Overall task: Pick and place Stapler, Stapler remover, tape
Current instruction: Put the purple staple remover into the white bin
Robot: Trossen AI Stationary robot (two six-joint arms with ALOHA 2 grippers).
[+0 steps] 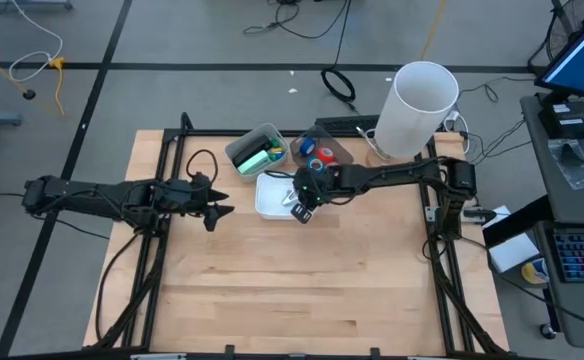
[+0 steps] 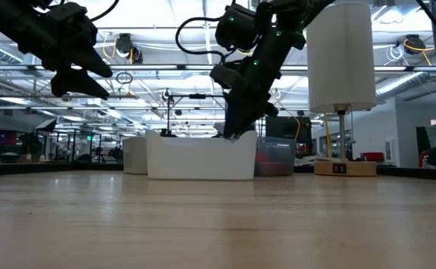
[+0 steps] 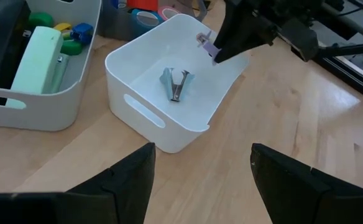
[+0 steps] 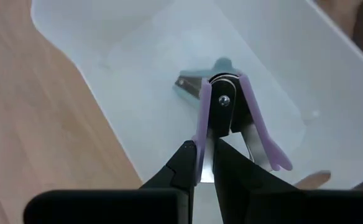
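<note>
Starting at the left, the left gripper point(image 1: 215, 208) hangs above bare table point(image 1: 302, 290), fingers spread wide and holding nothing. Just beyond it sits a grey bin point(image 1: 257, 150) with a pale green block point(image 3: 35, 59) and small green, yellow and blue pieces in it; no writing on them can be read. Next along is the white bin point(image 3: 163, 127), standing on the table between the two arms. One grey-blue staple remover point(image 3: 176, 84) lies on its floor. Over that bin's rim, on the side away from the left gripper, the right gripper point(image 4: 204, 163) points down with its fingers pinched shut on a purple staple remover point(image 4: 228, 115), held by one of its handles above the bin's inside. Behind the right arm a dark bin point(image 1: 324, 148) holds the tape point(image 1: 324, 155), blue and red rolls showing from above. Farther right a tall white cylinder point(image 1: 417, 108) stands on a wooden base at the table's back corner. No brand, label or lettering is legible on any of these things.
</note>
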